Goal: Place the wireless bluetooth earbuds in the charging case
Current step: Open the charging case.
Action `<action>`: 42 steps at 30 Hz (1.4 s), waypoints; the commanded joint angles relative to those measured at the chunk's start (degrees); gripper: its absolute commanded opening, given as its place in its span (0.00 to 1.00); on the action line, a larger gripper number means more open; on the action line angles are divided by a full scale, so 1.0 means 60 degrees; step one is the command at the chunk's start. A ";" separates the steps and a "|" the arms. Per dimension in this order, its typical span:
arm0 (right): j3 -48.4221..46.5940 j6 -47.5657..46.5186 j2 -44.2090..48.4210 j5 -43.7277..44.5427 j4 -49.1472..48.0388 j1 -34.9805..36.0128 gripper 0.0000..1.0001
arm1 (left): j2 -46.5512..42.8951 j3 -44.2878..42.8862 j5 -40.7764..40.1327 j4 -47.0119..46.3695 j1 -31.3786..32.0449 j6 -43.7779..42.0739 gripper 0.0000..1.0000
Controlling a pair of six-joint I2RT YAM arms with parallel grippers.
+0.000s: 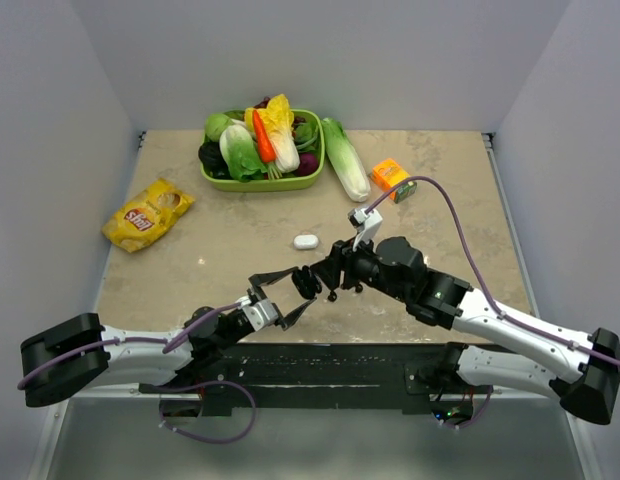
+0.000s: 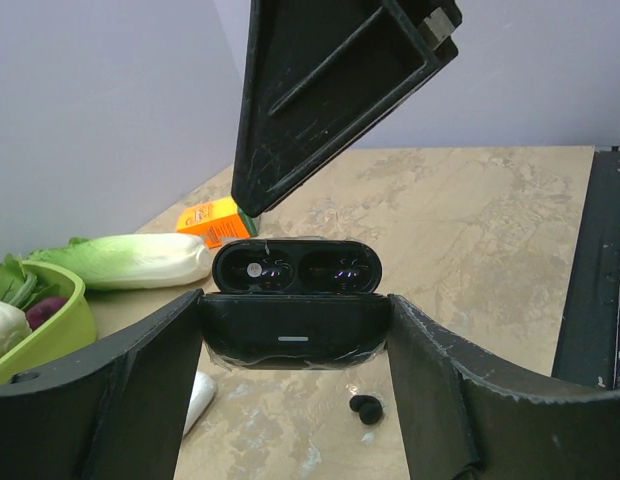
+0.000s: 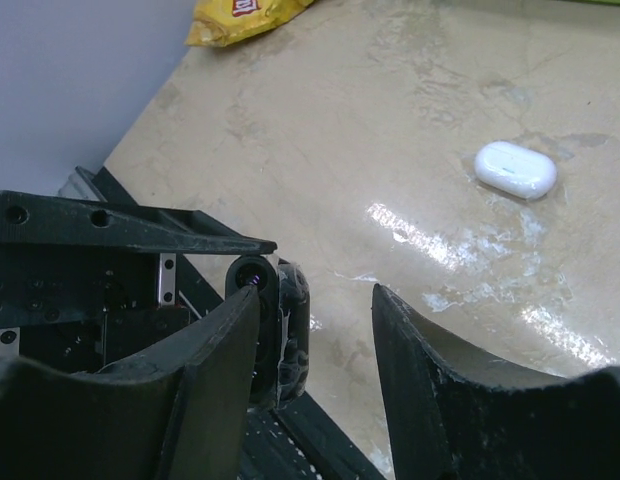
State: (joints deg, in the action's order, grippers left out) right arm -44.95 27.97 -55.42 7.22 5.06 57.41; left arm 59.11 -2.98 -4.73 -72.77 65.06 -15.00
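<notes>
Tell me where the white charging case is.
In the top view, the white charging case lies on the table near its middle, just nearer than the green vegetable basket, right of the yellow chip bag.

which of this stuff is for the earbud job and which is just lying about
Job: open black charging case in the left gripper; tiny glossy black earbud on the table; white oval case.
Lying about: yellow crisp bag; green basket of vegetables; pale long cabbage; orange carton.
</notes>
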 commanded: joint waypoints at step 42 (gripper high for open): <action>-0.0887 -0.1511 -0.0065 -0.1951 0.0811 -0.0618 0.00 | 0.0255 -0.0030 -0.1129 -0.2374 0.0143 0.0757 0.57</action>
State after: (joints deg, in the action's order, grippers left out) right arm -46.02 25.19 -59.07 -4.10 7.88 54.11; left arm 60.95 -3.25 -5.87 -74.91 66.17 -13.85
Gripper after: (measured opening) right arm 0.053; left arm 0.735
